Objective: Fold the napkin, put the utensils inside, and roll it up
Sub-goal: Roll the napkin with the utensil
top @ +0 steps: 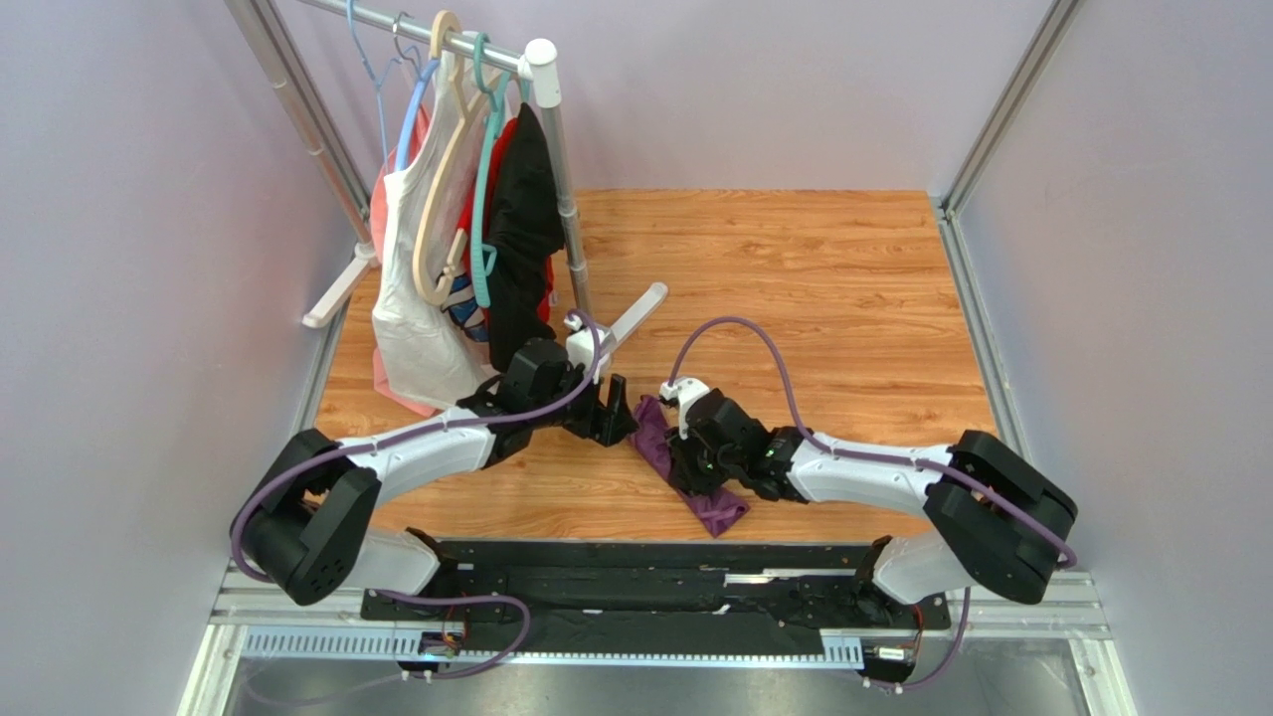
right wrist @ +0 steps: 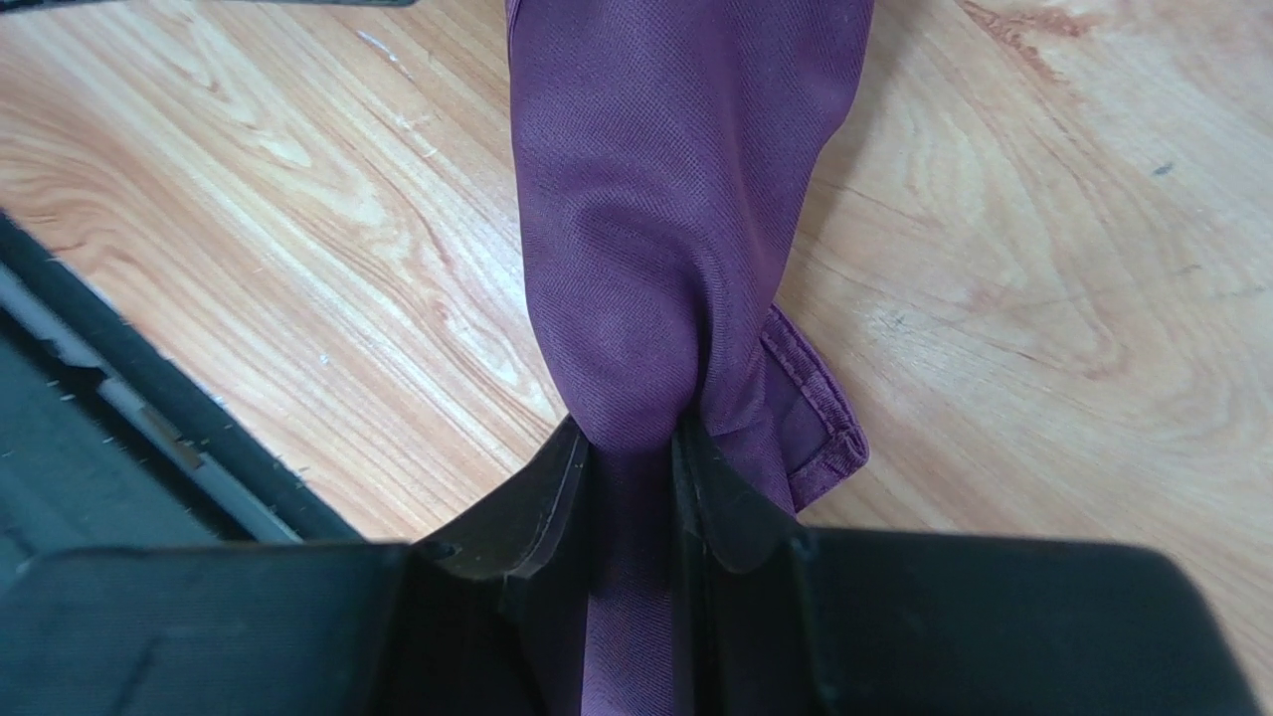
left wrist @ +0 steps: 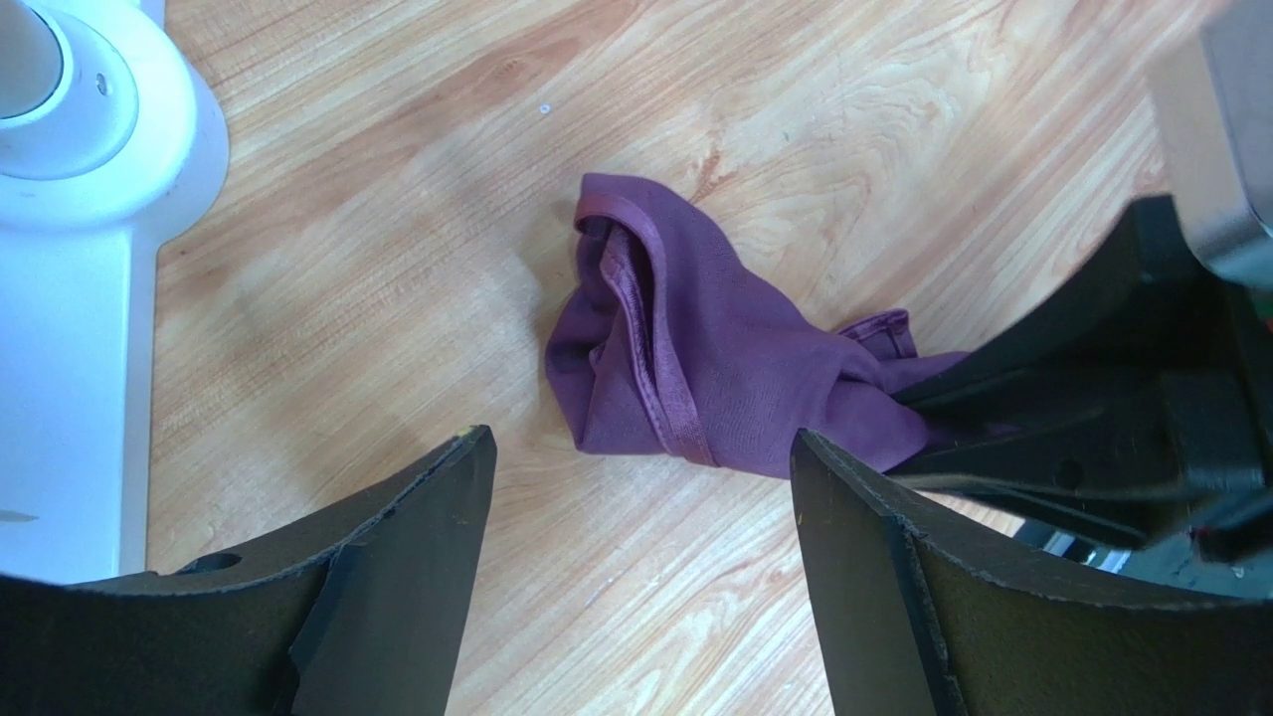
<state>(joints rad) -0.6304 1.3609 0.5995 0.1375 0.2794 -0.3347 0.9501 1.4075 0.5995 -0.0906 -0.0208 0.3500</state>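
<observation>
Closest to my right wrist camera, the right gripper has its jaws pinched tight on a bunched fold of the purple napkin. The rest of the cloth trails off across the wooden table. My left wrist view shows the crumpled free end and its hem. There the left gripper hangs beside it, jaws spread wide, holding nothing. The overhead view alone shows the napkin lying mid-table between both arms, and the clothes rack with hung garments at far left.

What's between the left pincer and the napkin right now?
Nothing but bare wooden tabletop separates the open left pincer from the napkin; the left wrist view shows it.
</observation>
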